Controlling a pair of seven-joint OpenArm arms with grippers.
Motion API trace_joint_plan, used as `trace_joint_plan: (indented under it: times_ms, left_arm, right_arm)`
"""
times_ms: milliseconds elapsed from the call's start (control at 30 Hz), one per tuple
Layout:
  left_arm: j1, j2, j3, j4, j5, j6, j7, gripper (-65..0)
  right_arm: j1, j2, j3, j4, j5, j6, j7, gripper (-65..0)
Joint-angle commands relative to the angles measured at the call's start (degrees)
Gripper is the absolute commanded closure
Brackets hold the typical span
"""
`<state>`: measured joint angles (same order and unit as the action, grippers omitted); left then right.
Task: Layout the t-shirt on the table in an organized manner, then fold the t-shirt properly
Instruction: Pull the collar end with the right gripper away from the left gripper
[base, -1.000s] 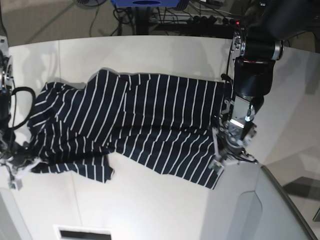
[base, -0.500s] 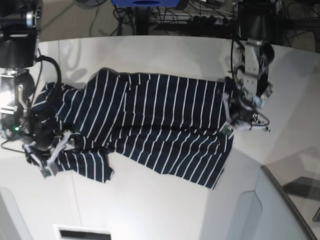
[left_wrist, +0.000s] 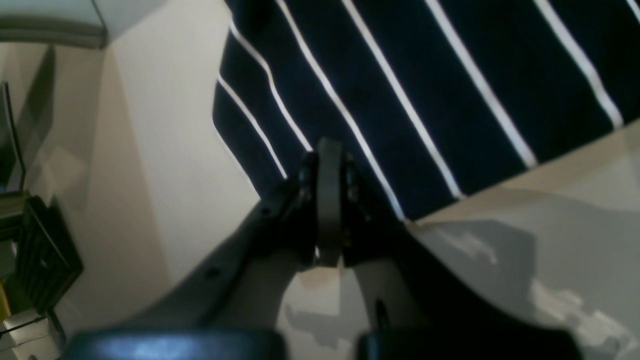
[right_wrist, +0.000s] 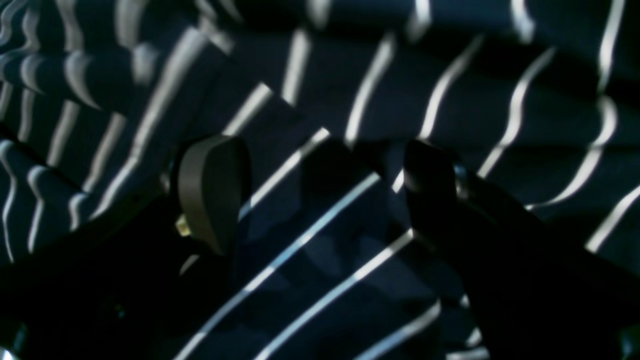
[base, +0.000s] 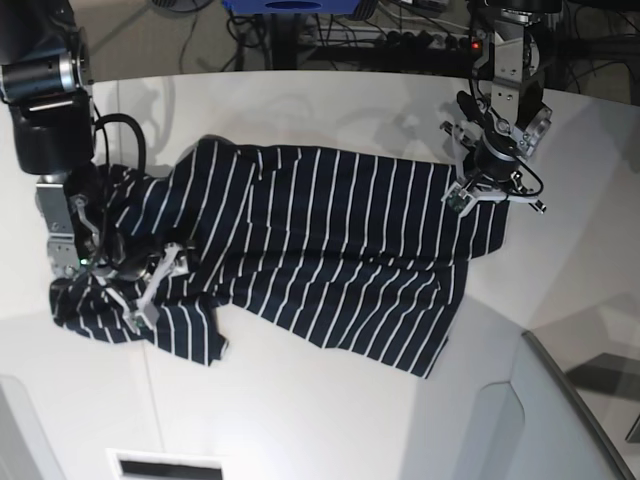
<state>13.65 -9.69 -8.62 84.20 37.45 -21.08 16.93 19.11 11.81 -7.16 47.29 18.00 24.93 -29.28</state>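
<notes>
shirt: dark navy soft cloth t-shirt with thin white stripes (base: 320, 250) lies lengthwise across the large smooth white tabletop (base: 300, 410), mostly spread but not flat. Hem end sits on the base view's right, sleeve end on its left.
left claw: left gripper (left_wrist: 329, 150) is pinched tight on the shirt's edge, at the hem corner (wrist view shows the pads together with striped cloth running under the tips). In the base view it is at the far right end of the shirt.
right claw: right gripper (right_wrist: 320, 190) has its jaws spread wide over bunched cloth at the sleeve end; fingers (right_wrist: 212, 192) straddle a wrinkled patch, nothing clamped between them as far as the dark, blurred wrist view lets me tell.
progress: layout stage, partly done. Body is roughly stretched out; sleeve end is rumpled and doubled over, lower edge runs diagonally. No fold is made yet.
left to do: flatten the sleeves, square the hem, then all the folds.
writing: none readable on the shirt, grippers or table.
</notes>
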Motion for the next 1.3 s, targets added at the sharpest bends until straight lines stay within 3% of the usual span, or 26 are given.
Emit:
trace_joint_plan:
  times_ms: [0,100,167,333,400,533,767,1267]
  left_arm:
    - [-0.24,-0.37,-1.18,0.85,-0.05,0.73,-0.71,0.0]
    - [-0.24,-0.2,-2.94,0.76,-0.05,0.73,-0.8,0.0]
    - [-0.33,-0.2,-3.2,0.76,-0.05,0.73,-0.8,0.0]
    - [-0.51,-0.2,-3.2,0.68,0.04,0.73,-0.8,0.0]
    - [-0.59,-0.28,-3.2,0.68,0.04,0.73,-0.8,0.0]
    - [-0.68,-0.37,-3.2,0.68,0.04,0.73,-0.71,0.0]
    - [-0.86,-0.46,-3.2,0.59,0.04,0.73,-0.71,0.0]
    - [-0.95,-0.46,-3.2,0.59,0.04,0.73,-0.8,0.0]
  right_arm:
    - [1.77,0.54,-0.18,0.32,0.42,0.08,1.63,-45.9]
    - [1.77,0.54,-0.18,-0.3,0.42,0.08,2.07,-44.1]
    - [1.59,0.54,-0.18,-0.3,0.42,0.08,2.07,-37.8]
    - [1.5,0.54,-0.18,-0.21,0.51,0.08,1.89,0.0]
    - [1.41,0.54,-0.18,0.23,0.68,0.08,1.8,-2.0]
    - [0.97,0.89,0.34,2.43,0.86,0.17,-1.18,0.0]
    - [-8.7,1.94,0.7,25.11,0.86,0.17,-8.92,0.0]
    - [-32.87,1.68,19.42,63.7,0.86,0.08,-28.44,0.0]
